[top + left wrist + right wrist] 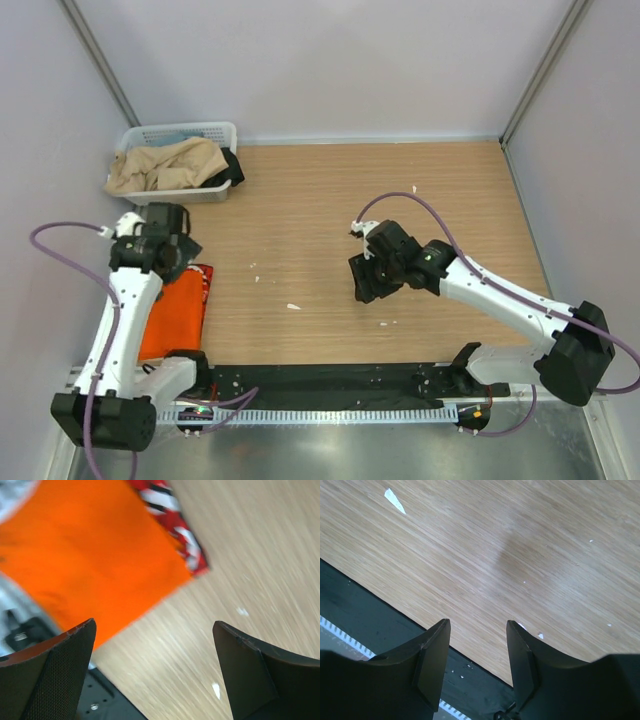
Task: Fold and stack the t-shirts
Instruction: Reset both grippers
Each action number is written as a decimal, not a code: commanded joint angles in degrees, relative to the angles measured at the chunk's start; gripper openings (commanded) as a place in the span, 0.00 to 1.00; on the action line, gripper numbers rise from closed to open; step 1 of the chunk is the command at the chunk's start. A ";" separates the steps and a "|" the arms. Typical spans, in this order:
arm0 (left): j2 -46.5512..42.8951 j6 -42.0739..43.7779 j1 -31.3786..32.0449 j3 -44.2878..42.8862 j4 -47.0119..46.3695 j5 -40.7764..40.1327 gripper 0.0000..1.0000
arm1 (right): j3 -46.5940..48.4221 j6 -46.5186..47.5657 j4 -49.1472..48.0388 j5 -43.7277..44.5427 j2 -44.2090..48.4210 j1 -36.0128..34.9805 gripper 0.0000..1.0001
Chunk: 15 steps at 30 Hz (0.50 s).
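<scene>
A folded bright orange t-shirt (176, 315) lies at the table's near left, on top of a red t-shirt with white lettering whose edge (204, 277) sticks out to the right. Both show in the left wrist view: orange (95, 555), red (175, 527). My left gripper (183, 252) hovers above the far end of the stack, open and empty; its fingertips (65, 665) frame bare wood. My right gripper (370, 285) is open and empty over the table's middle, near the front edge.
A white slatted basket (180, 135) at the back left holds tan and dark cloth. A black strip (330, 385) runs along the table's near edge. Small white flecks (292, 306) dot the wood. Grey walls close in the sides and back.
</scene>
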State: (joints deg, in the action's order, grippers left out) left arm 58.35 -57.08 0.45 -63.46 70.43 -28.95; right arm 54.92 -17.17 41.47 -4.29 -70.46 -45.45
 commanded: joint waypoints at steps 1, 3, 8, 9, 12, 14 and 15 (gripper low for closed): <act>0.19 -4.08 11.73 3.33 -11.09 8.64 1.00 | -2.17 -5.32 -4.28 -2.55 1.72 0.80 0.55; 0.80 -8.02 22.55 5.27 -17.91 10.22 1.00 | -5.67 -9.88 -7.27 -3.35 4.52 1.07 0.56; 0.72 -14.46 40.22 15.98 -35.16 13.48 1.00 | -19.37 -20.08 -18.96 3.73 17.61 2.38 0.71; 0.19 -15.16 45.38 17.83 -41.37 13.31 1.00 | -21.50 -24.88 -19.67 6.64 20.24 2.39 0.88; -4.02 -18.67 51.73 27.22 -56.38 16.89 1.00 | -30.81 -35.85 -21.70 12.89 32.71 2.39 0.99; -8.74 -22.62 53.07 36.18 -69.21 19.53 1.00 | -37.21 -41.78 -21.00 15.53 42.56 2.39 1.00; -10.69 -24.29 53.51 39.61 -73.64 20.42 1.00 | -39.16 -45.11 -20.30 15.72 45.81 2.39 1.00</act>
State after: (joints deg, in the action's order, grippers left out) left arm 53.56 -74.04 52.69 -30.20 20.14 -11.81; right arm 21.10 -47.72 24.18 4.54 -31.92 -43.22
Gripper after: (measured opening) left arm 0.996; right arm 0.994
